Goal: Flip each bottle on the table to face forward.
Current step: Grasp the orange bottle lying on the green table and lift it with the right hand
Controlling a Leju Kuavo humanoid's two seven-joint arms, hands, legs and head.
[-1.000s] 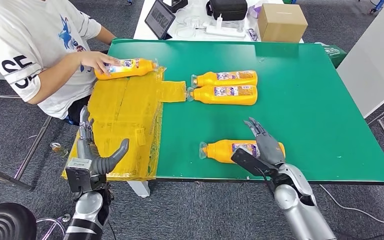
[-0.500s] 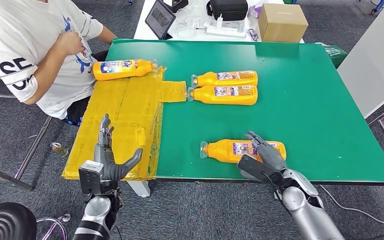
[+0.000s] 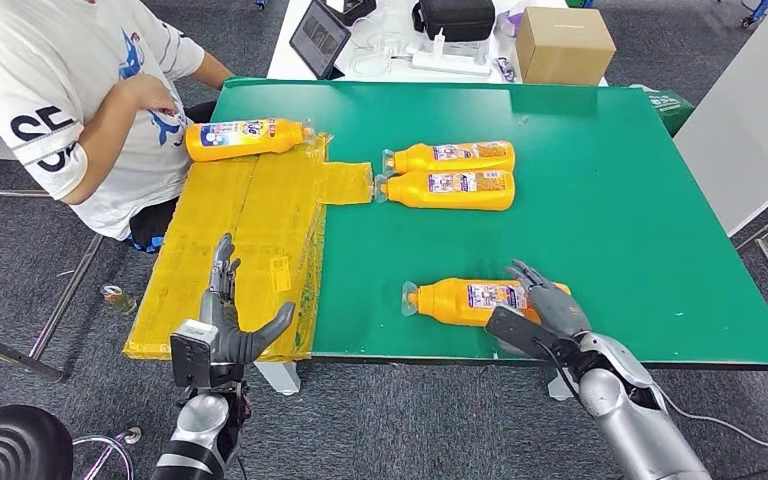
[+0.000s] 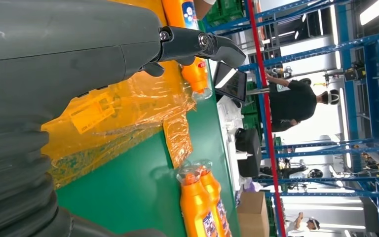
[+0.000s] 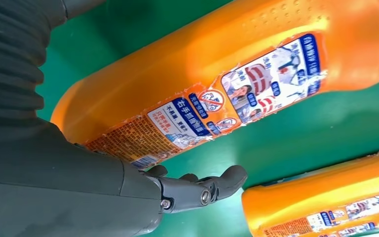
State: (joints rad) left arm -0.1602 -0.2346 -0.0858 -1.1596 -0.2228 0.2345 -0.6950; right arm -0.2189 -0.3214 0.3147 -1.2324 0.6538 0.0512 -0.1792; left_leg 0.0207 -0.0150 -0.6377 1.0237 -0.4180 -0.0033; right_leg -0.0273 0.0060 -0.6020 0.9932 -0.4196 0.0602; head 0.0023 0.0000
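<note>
While I watched the head feed, a few things had shifted, so here's the rundown:

Right hand: my right hand (image 3: 545, 308) had dropped lower and settled over the base end of the near bottle (image 3: 480, 300), fingers draped on it. I couldn't tell if it was a real grip or just contact; in the right wrist view the bottle (image 5: 237, 74) sat just beyond the fingers (image 5: 212, 186).

Left hand: the left hand (image 3: 228, 325) had drifted right and farther in over the yellow plastic sheet (image 3: 250, 230), fingers apart, holding nothing.

Person: the person (image 3: 70, 90) had pulled their hand back to their chest, leaving the far-left bottle (image 3: 245, 138) lying on the sheet.

Meaning for the task: my read was that the near bottle was next to be flipped, and the turn hadn't started.

Bottle look: orange, lying on its side on the green table (image 3: 610, 200) near the front edge, cap pointing left, printed label facing up.

Others: a pair of bottles (image 3: 450, 175) lay side by side mid-table, touching.
</note>
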